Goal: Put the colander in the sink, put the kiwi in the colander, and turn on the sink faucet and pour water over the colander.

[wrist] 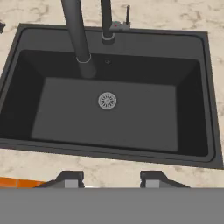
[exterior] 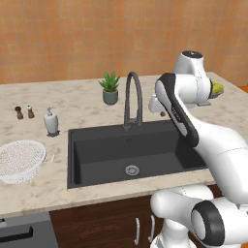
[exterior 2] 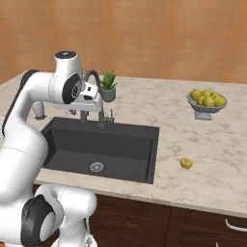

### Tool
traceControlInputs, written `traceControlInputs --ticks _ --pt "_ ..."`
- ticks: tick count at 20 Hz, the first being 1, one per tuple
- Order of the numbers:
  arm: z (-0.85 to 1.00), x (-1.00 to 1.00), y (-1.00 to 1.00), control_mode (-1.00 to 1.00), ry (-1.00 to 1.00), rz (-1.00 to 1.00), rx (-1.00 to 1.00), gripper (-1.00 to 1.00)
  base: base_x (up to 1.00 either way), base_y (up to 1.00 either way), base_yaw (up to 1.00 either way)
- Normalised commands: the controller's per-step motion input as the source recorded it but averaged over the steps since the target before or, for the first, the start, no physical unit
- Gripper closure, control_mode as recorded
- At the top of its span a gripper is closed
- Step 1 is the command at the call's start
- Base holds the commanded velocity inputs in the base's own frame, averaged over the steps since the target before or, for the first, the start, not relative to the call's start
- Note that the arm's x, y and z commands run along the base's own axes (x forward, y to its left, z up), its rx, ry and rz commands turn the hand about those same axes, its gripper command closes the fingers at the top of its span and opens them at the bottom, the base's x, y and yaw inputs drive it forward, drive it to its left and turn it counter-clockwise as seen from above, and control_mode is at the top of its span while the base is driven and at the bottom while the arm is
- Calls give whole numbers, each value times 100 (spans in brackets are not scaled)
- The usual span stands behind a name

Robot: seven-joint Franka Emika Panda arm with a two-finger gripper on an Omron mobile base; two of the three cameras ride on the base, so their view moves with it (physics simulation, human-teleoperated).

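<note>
Nothing is done yet: the open, empty gripper point(wrist: 109, 177) hangs above the bare sink point(wrist: 26, 87), with the colander point(exterior: 20, 160) far to its left and the kiwi point(exterior 2: 186, 163) far to its right.

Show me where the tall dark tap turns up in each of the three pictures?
Left base view: the sink faucet stands at centre, behind the sink.
Right base view: upper left, partly hidden by the white arm.
Hand view: top left, its spout hanging over the basin.
Shared landmark: the round silver drain.
</note>
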Motion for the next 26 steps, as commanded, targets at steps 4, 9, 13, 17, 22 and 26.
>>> traceControlInputs --ticks 4,9,13,17,22,26 --pt "-1 -5 0 -100 0 0 0 -100 0 0 0" --pt "-5 -54 4 -100 -8 6 14 -100 0 0 0" --pt "-3 -65 44 -100 -5 0 16 -100 0 0 0" --pt "-6 -50 73 -100 0 -7 9 -100 0 0 0" --pt "-1 -22 88 -100 16 -20 0 -100 0 0 0" --pt "-4 -2 91 -100 18 -15 1 -100 0 0 0"
